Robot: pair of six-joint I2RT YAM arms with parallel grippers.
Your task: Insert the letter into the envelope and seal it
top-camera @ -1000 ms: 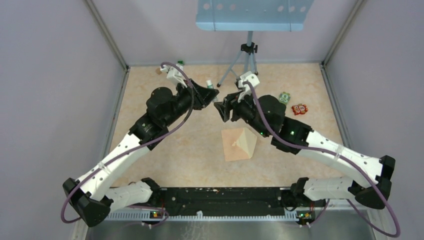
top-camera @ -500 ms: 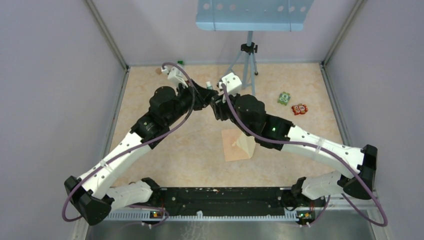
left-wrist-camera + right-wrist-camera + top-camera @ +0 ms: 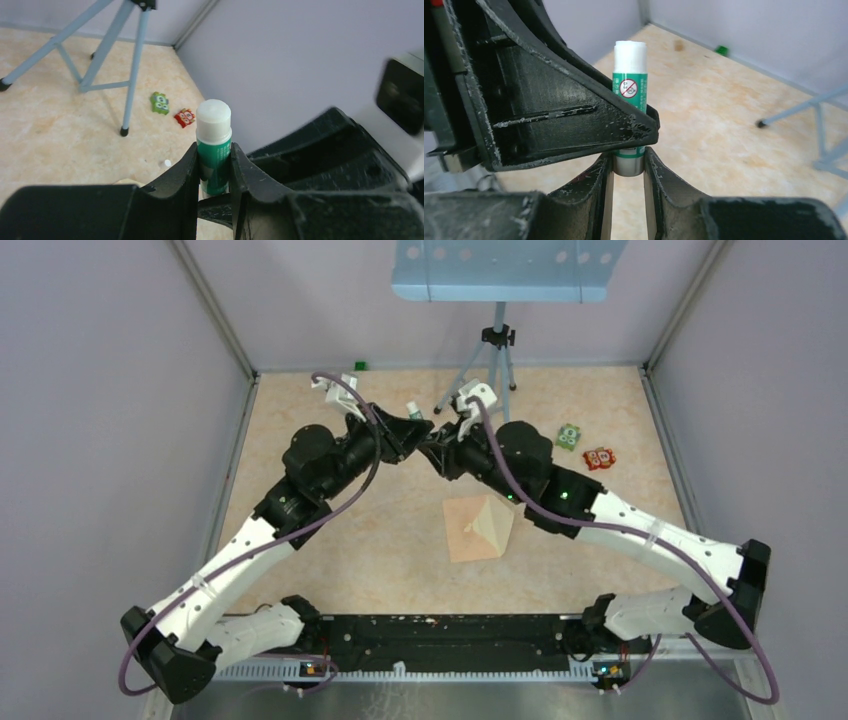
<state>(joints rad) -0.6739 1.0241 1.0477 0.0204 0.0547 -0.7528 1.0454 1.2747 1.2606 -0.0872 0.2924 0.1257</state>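
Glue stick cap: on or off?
Off, it seems: white glue tops the green cylindrical glue stick held in the left claw, no cap on it; the right claw grips its other end.

left tool [image 3: 215, 160] and right tool [image 3: 629, 162] both pinch one glue stick [image 3: 629, 75].

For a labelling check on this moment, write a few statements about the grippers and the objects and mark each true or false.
1. The left gripper is clamped on the green body of the glue stick. True.
2. The right gripper holds the envelope. False: the envelope lies on the table and neither gripper touches it.
3. The right gripper's fingers sit at the stick's white top. False: they flank its lower end.
4. A green toy figure and a red toy figure lie to the right of the tripod. True.
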